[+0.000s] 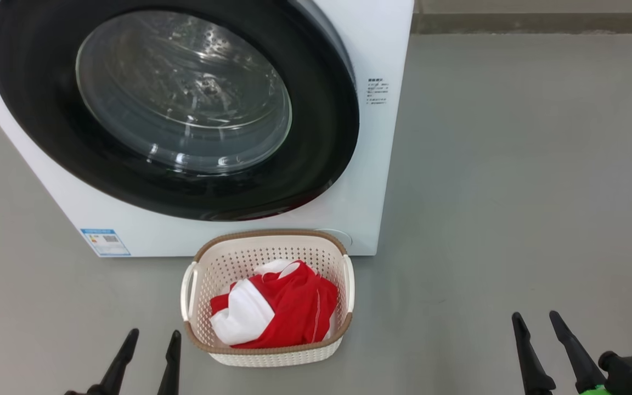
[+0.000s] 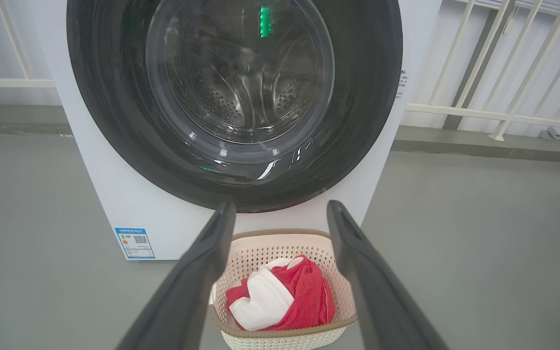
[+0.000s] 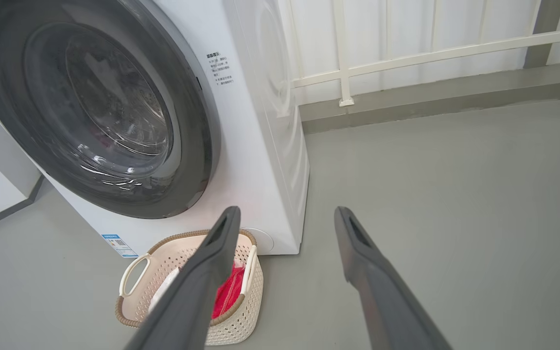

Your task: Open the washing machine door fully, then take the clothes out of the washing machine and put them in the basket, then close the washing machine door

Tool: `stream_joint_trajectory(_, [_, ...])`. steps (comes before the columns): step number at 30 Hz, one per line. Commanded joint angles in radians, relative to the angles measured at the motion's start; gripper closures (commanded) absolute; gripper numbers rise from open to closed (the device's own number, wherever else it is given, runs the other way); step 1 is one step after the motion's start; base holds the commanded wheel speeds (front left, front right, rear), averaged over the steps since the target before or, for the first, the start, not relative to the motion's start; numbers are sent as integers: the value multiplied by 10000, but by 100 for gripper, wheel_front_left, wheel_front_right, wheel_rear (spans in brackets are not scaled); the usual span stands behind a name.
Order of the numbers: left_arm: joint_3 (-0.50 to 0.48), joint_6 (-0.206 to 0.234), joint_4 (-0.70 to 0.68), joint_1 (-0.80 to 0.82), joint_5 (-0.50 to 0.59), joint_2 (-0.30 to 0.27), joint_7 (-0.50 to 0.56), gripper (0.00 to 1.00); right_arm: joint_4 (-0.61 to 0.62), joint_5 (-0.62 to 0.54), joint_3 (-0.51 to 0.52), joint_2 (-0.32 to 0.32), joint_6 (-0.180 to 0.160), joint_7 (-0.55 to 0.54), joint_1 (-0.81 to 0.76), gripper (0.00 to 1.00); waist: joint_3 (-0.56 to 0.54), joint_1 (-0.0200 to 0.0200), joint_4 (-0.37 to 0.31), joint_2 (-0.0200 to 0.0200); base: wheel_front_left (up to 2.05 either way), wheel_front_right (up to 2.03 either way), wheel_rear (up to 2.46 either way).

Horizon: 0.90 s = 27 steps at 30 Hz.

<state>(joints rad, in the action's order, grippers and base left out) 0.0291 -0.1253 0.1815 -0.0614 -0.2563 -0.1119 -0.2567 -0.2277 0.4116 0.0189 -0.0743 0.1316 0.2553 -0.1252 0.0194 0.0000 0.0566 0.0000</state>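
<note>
The basket (image 1: 272,357) stands on the grey floor (image 1: 513,192) at the lower centre of the head view, just in front of the washing machine (image 1: 384,164) and below its door. In the basket lie the clothes (image 1: 288,307), a crumpled red heap with a white panel toward the lower left, all inside the brown rim with nothing hanging over it. The perforated inner wall shows bare along the basket's upper side.

The washing machine door (image 1: 36,109) fills the upper left, closed flat against the white front. In the left wrist view the perforated steel drum (image 2: 241,92) shows through the glass. A blue label (image 1: 105,242) sits at the machine's lower left corner.

The left jaws stand open at the lower left of the head view, dark fingers (image 1: 121,359) apart and holding nothing, left of the basket and not touching it. The right jaws stand open at the lower right, fingers (image 1: 527,356) apart over bare floor, well away from the basket.
</note>
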Motion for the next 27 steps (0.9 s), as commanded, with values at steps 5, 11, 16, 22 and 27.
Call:
stream_joint_trajectory(5, [-456, -54, -364, -63, 162, -52, -51, 0, 307, 41, -21, -116, -9, 65, -197, 0, -121, 0, -64, 0, 0, 0, 0])
stream_joint_trajectory(11, [-489, -54, -324, -147, 252, 8, -51, 0, 318, 42, 22, -39, -9, 65, -307, 0, -157, 0, -60, 0, 0, 0, 0])
stream_joint_trajectory(16, [-431, -54, -345, -138, 235, -2, -51, 0, 348, 15, 73, -8, -9, 65, -299, 0, -168, 0, -29, 0, 0, 0, 0])
stream_joint_trajectory(22, [-399, -54, -348, -137, 202, -3, -51, 0, 368, -9, 95, -19, -9, 65, -281, 0, -182, 0, 1, 0, 0, 0, 0])
stream_joint_trajectory(27, [-447, -54, -349, -143, 170, 12, -51, 0, 381, -21, 140, -13, -9, 65, -299, 0, -201, 0, 27, 0, 0, 0, 0])
